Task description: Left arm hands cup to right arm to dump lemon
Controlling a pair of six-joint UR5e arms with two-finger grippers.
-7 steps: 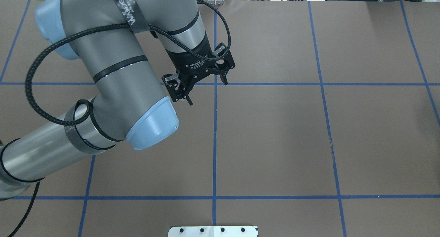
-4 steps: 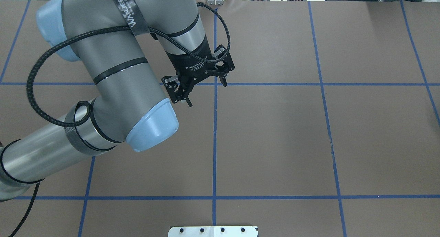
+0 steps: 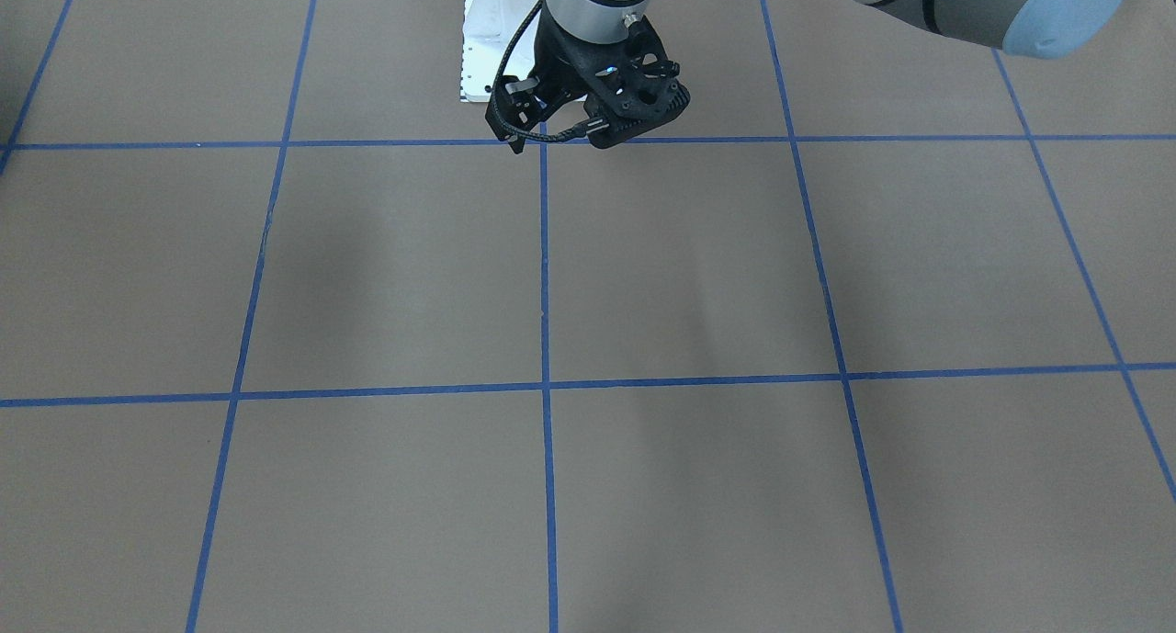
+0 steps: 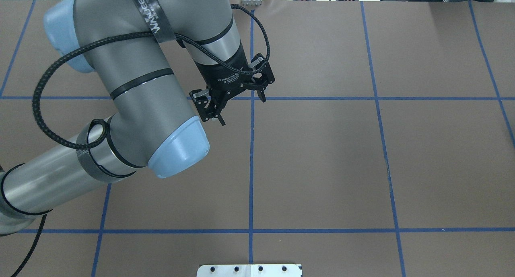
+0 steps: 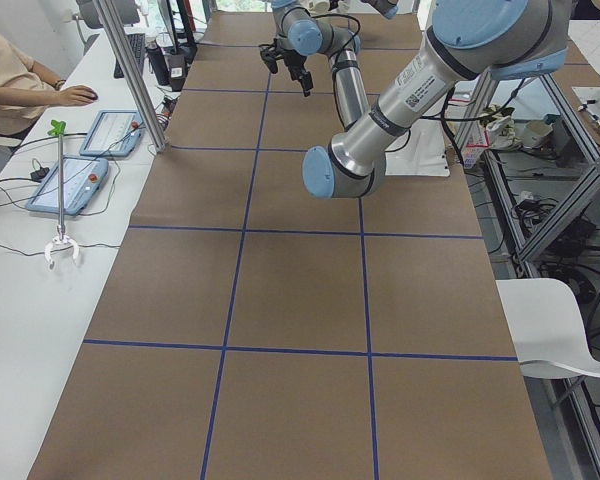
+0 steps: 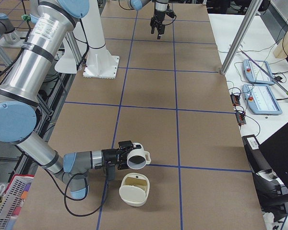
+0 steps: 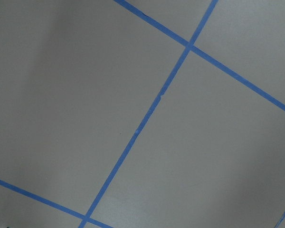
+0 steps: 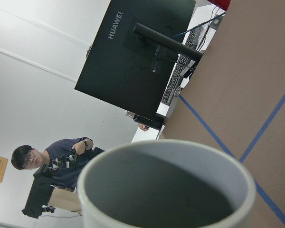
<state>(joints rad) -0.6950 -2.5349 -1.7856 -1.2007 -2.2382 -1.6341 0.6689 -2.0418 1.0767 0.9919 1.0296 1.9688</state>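
Note:
My left gripper [image 4: 243,111] hangs open and empty above the brown table near the far middle; it shows small in the exterior right view [image 6: 158,28] and in the exterior left view [image 5: 288,70]. The white cup [image 6: 137,157] lies tilted on its side at the tip of the near right arm, its mouth over a cream bowl [image 6: 133,190]. The right gripper [image 6: 121,155] is shut on it. In the right wrist view the cup [image 8: 166,185] is grey inside with no lemon in it. A faint yellowish patch in the bowl is too small to name.
The white base plate [image 4: 249,270] sits at the table's near edge between the arms. Control tablets [image 5: 80,180] and a seated person [image 5: 20,75] are along the operators' side. A monitor [image 8: 133,57] stands beyond the table edge. A pink basket [image 6: 9,203] sits beside the right arm.
The left gripper has not moved and stays open. Nothing else in the overhead view has moved.

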